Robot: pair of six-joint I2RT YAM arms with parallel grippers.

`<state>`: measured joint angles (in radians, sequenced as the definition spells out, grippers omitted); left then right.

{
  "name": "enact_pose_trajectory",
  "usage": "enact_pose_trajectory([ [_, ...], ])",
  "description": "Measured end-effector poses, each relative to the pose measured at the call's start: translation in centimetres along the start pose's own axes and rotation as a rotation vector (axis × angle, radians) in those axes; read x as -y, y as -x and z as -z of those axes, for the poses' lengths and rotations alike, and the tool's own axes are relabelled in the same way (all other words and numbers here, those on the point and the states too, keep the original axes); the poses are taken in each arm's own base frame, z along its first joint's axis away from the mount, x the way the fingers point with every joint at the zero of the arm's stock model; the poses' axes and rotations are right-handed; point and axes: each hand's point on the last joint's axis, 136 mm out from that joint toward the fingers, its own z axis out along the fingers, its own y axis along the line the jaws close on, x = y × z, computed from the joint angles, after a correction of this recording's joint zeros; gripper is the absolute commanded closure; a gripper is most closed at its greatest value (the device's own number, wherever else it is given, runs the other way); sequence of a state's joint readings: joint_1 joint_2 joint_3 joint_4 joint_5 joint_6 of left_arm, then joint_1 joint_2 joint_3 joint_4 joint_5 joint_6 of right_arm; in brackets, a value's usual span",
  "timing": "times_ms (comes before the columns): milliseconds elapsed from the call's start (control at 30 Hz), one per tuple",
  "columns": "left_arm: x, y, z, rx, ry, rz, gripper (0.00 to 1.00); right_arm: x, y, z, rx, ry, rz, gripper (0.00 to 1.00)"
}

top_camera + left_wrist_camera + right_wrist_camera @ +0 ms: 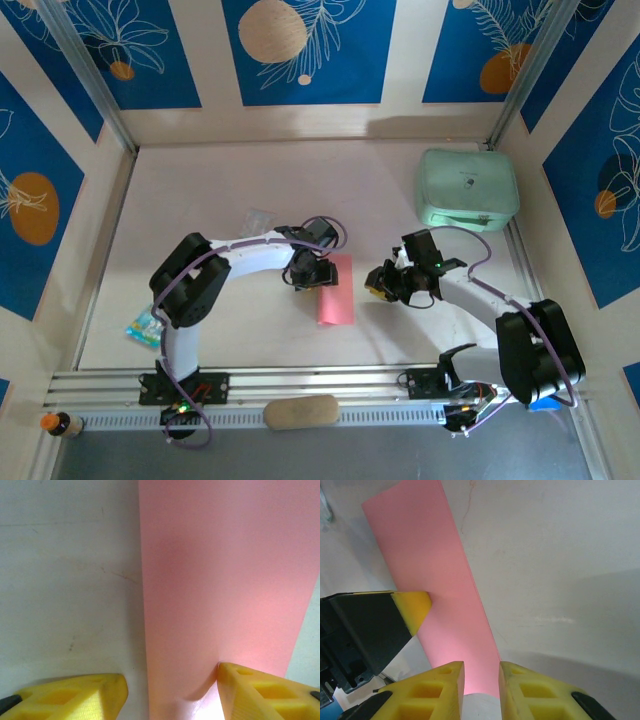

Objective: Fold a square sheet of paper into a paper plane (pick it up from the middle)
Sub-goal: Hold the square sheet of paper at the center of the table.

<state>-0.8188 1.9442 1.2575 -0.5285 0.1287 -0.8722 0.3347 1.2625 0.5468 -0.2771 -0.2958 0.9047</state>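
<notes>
The square sheet of paper lies flat mid-table, salmon pink and folded into a narrow strip. My left gripper is open and low over the strip's left long edge. One of its yellow fingertips presses on the paper, denting it slightly, and the other rests on bare table. My right gripper hovers just right of the strip's near end. Its jaws stand narrowly apart with nothing between them. The left arm's fingertip shows touching the paper in the right wrist view.
A mint-green case sits at the back right. A clear plastic packet lies behind the left arm and a small colourful packet at its left. A tan oblong pad lies on the near rail. Walls enclose the table.
</notes>
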Motion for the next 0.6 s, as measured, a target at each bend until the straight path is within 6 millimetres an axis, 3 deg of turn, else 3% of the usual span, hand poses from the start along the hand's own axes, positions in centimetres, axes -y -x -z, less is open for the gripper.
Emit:
enact_pose_trajectory([
  [200, 0.0, 0.0, 0.0, 0.0, 0.0, 0.0, 0.42, -0.2, -0.5, -0.6, -0.028, 0.005, 0.02, 0.81],
  [600, 0.0, 0.0, 0.0, -0.003, 0.003, -0.017, 0.41, 0.1, -0.9, -1.4, -0.043, -0.029, 0.034, 0.81],
])
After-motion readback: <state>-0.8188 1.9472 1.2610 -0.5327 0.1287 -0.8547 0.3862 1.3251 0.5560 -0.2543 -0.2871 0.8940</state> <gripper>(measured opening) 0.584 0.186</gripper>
